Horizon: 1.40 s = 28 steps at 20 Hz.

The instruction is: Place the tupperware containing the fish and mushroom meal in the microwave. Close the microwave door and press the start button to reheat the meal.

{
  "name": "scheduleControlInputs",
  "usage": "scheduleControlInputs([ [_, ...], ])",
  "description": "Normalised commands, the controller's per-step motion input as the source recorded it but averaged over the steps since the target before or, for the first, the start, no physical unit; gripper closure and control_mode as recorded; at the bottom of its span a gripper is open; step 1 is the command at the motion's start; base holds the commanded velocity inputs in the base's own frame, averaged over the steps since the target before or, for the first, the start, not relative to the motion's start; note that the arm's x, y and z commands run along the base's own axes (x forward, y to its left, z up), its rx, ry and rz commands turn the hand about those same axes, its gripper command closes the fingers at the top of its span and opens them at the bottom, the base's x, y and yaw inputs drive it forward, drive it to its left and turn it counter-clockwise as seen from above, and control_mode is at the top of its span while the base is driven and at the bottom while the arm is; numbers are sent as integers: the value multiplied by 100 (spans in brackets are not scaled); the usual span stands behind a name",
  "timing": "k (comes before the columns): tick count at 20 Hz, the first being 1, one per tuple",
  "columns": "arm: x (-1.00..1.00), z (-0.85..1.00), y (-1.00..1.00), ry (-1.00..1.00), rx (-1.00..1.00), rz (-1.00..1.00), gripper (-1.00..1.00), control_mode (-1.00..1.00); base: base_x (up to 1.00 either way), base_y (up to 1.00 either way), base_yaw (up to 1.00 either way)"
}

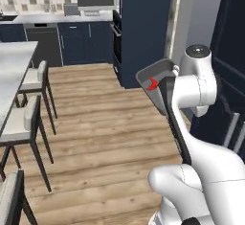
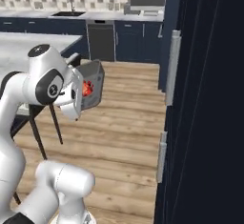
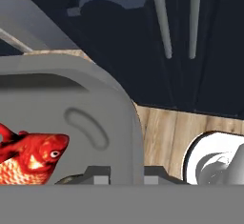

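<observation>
arm raised mid-air, hand clamped shut

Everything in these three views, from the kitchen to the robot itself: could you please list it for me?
tupperware: one, dark grey, held up in the air at the gripper, tilted
fish: one, red-orange, inside the tupperware
chairs: three, pale seats, along the table
table: one, light grey, left
dishwasher: one, dark, under the far counter
sink: one, far counter
cabinets: navy, with silver handles
floor: wooden planks
gripper: one, fingers shut on the tupperware rim
</observation>
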Motion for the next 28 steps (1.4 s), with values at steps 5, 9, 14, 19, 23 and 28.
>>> scheduleControlInputs([
  [5,0,0,0,0,0,0,100,100,100,-5,0],
  [9,0,0,0,0,0,0,100,100,100,0,0],
  [14,0,0,0,0,0,0,100,100,100,0,0],
  [19,0,0,0,0,0,0,100,100,100,0,-2],
  [23,0,0,0,0,0,0,100,100,100,0,-2],
  [28,0,0,0,0,0,0,100,100,100,0,-2],
])
